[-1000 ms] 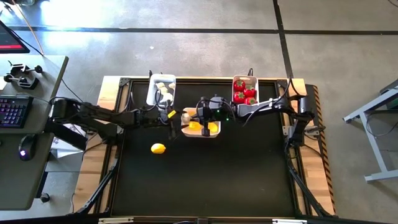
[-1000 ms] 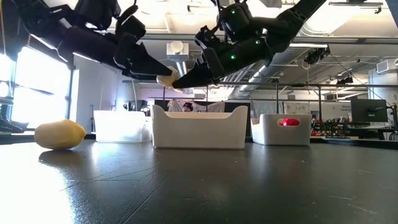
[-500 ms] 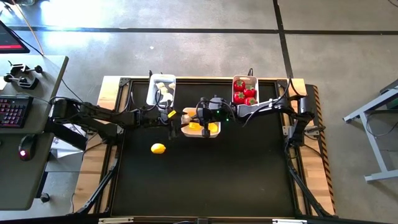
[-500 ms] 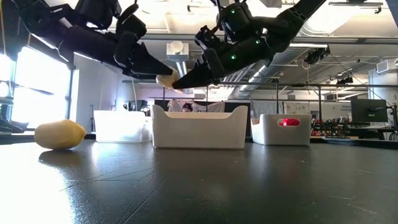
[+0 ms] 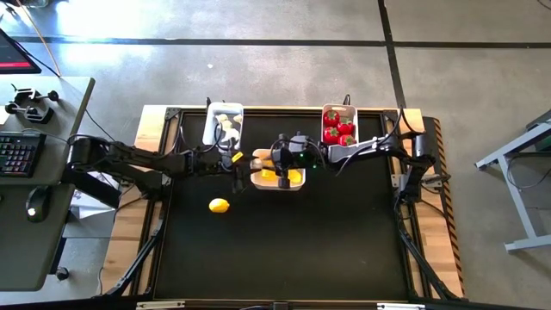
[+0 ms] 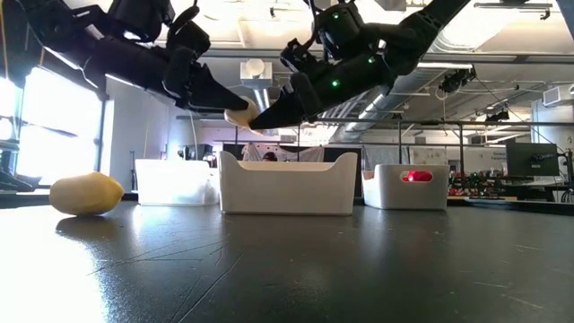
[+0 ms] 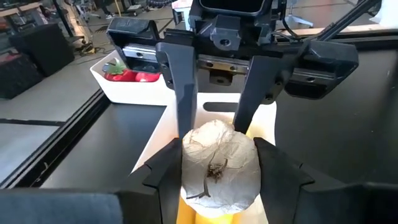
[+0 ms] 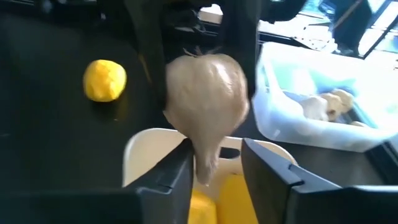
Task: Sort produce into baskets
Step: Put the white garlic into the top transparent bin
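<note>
Looks well advanced. Shows red fruits (image 5: 337, 127) gathered in the right basket (image 5: 338, 108), pale bulbs (image 5: 226, 123) in the left basket (image 5: 209, 129), lemons (image 5: 293, 176) in the middle basket (image 5: 277, 186).

Leaves two pieces unsorted, as far as visible:
- One lemon (image 5: 219, 205) loose on the table (image 5: 284, 250), well apart from all baskets and on the left arm's side.
- One garlic (image 7: 217, 165) in the air, above the far-left part of the middle basket, caught between both arms.

Finds the left gripper (image 7: 217, 182) reaching in from the left, fingers pressed to both sides of the garlic, gripping it. Meets the right gripper (image 8: 214, 169) from the opposite side at the same bulb, fingers narrowly apart, with a gap beside the bulb's thin tip; reads as a hand-over rather than a shared grip, though contact on the far side cannot be told.

Judged still to do: carrying the garlic over to the left basket with the other bulbs, then fetching the loose lemon to the middle basket. Nothing else of the produce visible on the table.
</note>
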Controlling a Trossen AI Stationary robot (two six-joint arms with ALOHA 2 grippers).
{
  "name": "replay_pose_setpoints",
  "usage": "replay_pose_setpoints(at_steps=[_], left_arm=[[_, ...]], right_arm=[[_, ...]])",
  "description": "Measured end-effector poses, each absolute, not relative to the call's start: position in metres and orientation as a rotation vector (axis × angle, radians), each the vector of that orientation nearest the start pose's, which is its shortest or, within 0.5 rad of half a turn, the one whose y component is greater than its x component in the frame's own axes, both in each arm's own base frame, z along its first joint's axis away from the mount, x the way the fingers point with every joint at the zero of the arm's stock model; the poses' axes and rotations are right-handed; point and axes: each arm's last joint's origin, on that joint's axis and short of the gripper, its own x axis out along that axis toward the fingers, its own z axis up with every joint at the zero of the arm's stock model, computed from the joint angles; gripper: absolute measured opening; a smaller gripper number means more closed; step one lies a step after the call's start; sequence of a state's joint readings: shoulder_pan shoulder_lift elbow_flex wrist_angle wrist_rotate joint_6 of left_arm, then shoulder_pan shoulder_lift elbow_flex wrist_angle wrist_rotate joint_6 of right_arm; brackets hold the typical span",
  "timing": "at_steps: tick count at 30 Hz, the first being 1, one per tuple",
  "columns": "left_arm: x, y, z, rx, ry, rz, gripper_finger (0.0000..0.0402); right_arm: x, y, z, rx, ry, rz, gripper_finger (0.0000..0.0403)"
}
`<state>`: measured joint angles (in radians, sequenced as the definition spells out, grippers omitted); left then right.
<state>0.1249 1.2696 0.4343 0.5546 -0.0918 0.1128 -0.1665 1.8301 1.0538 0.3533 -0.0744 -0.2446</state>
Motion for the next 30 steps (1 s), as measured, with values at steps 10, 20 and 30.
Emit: replay_pose_setpoints(at_steps=[10,20,30], left_arm=[[0.219,0.038,0.202,0.141,0.355,0.419,0.0149],[0.182,0.082,0.203,0.038,0.476,0.876,0.0148],[0.164,0.129,0.224,-0.217,0.779,0.830,0.0146]], right_arm=[[0.386,-0.067,0.189,-0.197,0.455,-0.143,0.0198],[0.386,-0.067,0.189,-0.190,0.454,-0.143,0.0209],[0.386,-0.067,0.189,-0.190,0.455,-0.143,0.0209]])
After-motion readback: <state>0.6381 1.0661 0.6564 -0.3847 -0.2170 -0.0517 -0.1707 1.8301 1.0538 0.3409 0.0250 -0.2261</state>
